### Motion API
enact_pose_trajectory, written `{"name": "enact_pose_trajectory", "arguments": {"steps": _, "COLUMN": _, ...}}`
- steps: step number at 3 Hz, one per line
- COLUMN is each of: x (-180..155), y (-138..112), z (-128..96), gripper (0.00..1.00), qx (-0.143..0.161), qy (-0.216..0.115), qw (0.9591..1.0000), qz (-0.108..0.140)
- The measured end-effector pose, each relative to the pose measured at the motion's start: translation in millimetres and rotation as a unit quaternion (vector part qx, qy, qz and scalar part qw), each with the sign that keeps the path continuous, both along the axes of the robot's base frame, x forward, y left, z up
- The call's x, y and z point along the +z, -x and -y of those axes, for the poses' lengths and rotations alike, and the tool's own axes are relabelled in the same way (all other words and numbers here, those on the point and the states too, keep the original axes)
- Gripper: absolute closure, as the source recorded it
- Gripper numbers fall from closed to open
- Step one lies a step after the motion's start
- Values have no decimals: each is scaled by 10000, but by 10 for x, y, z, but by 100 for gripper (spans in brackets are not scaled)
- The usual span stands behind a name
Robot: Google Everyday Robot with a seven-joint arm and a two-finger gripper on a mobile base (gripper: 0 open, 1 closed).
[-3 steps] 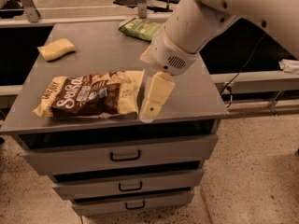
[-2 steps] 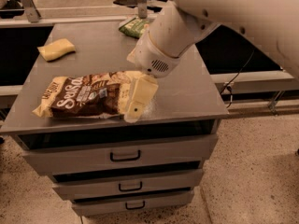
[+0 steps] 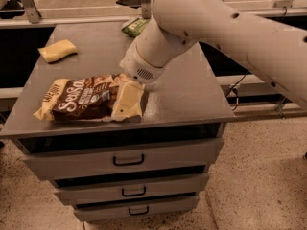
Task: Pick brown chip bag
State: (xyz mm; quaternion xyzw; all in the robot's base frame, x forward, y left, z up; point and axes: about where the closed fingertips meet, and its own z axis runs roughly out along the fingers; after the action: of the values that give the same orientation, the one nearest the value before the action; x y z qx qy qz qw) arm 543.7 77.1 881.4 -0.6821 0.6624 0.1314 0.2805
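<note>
The brown chip bag (image 3: 81, 99) lies flat on the grey cabinet top (image 3: 192, 87), near its front left edge, with white lettering facing up and cream-yellow ends. My gripper (image 3: 123, 104) has come down over the bag's right end. It looks open, with one cream finger (image 3: 128, 101) in front of the bag's end and the other mostly hidden behind it. The large white arm (image 3: 206, 28) reaches in from the upper right and hides the middle back of the top.
A yellow sponge-like block (image 3: 57, 50) lies at the back left of the top. A green snack bag (image 3: 135, 27) lies at the back, partly behind the arm. Three drawers with handles (image 3: 128, 161) sit below the top. The floor is speckled.
My gripper has moved left and down from the cabinet's front middle onto the right end of the brown chip bag. The bag has not moved.
</note>
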Motion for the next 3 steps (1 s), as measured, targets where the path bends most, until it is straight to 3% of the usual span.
{"name": "enact_pose_trajectory", "arguments": {"steps": 2, "x": -179, "y": -152, "z": -43, "gripper": 61, "qx": -230, "qy": -14, "qw": 9997, "qz": -51}}
{"name": "enact_pose_trajectory", "arguments": {"steps": 3, "x": 118, "y": -168, "z": 93, "gripper": 83, "qx": -365, "qy": -258, "qw": 9989, "qz": 118}}
